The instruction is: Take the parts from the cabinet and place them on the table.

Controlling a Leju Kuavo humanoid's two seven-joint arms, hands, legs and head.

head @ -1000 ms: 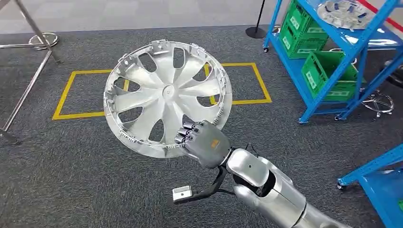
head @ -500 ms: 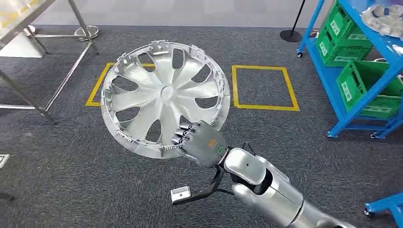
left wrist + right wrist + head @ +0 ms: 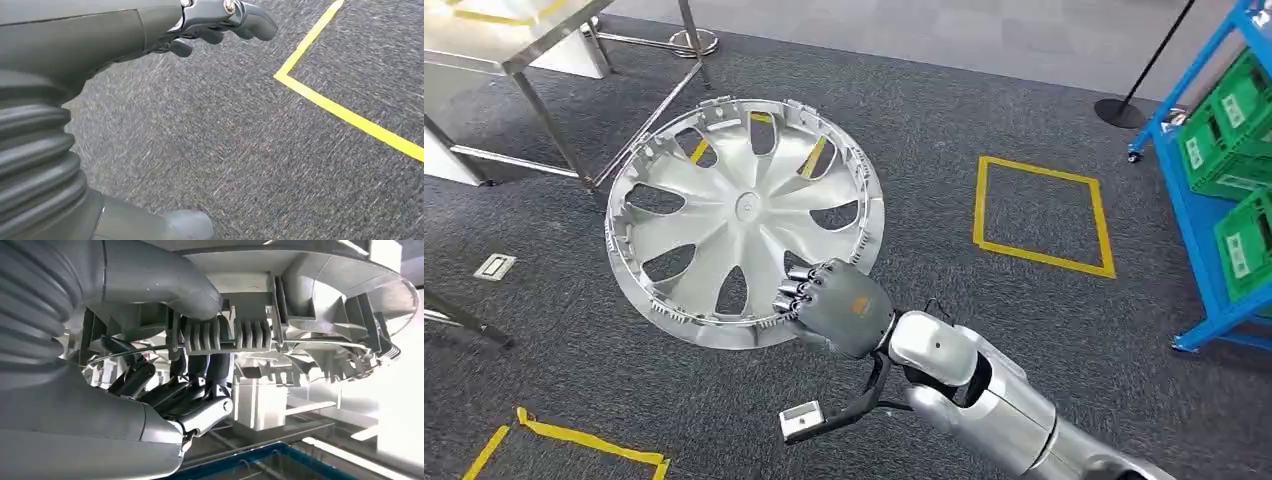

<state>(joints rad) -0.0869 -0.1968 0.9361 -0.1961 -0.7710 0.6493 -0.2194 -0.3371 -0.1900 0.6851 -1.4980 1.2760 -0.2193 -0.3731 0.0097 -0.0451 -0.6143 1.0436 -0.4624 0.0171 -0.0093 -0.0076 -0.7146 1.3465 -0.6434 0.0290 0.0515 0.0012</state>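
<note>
Left hand (image 3: 150,35) hangs over grey carpet (image 3: 225,150); dark fingers (image 3: 250,22) curled inward, nothing in them. Ribbed grey cover (image 3: 35,150) fills the near side. Yellow tape line (image 3: 350,117) forms a corner on the carpet beyond the fingers.

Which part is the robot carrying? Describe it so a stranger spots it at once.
Over the grey carpet, follow the silver arm to the right hand, which grips the rim of a hubcap. It is a large silver disc with curved spokes, slotted openings and a clip-lined edge.
</note>
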